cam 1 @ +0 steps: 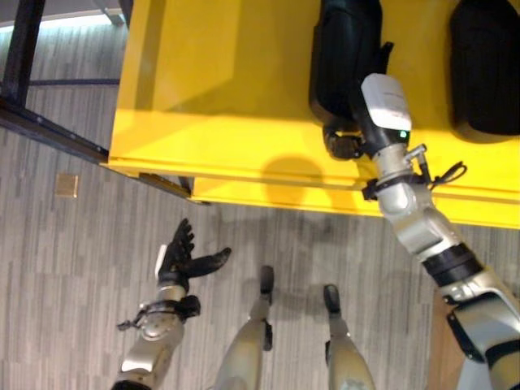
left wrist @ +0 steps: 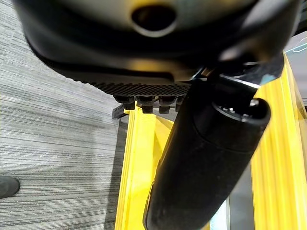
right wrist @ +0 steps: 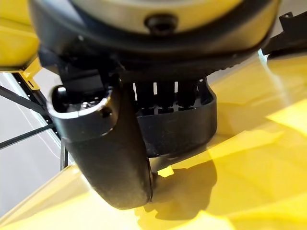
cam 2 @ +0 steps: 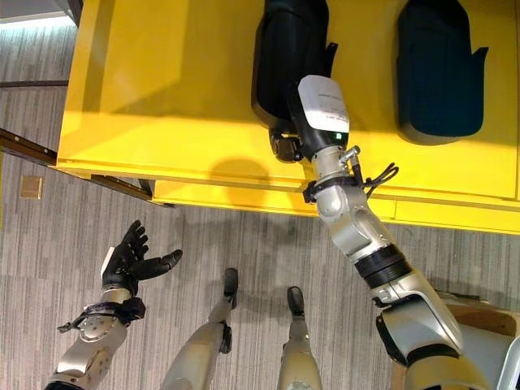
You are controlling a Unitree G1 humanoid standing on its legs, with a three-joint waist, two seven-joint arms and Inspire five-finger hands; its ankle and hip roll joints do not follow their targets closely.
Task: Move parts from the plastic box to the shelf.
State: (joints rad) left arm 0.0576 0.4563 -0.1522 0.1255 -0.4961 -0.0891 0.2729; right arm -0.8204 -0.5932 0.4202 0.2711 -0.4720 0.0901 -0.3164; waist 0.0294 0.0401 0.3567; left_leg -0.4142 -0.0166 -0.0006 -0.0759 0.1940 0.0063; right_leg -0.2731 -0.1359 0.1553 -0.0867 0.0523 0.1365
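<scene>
My right hand (cam 2: 286,146) curls around the near end of a black part (cam 2: 288,57) on the yellow shelf (cam 2: 162,106); my left hand (cam 2: 134,258) hangs open at seven o'clock. Letting go carelessly could drag the part off the edge.

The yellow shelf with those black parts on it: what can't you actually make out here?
- Right hand: in the eye views the white wrist covers only part of it; the right wrist view shows its fingers at the near black moulded plastic part, grip unclear.
- Both that part and the second black moulded part: far ends cut off by the eye views' top edge.
- Yellow metal shelf: full extent cut off.
- Left hand: open, holds nothing.
</scene>
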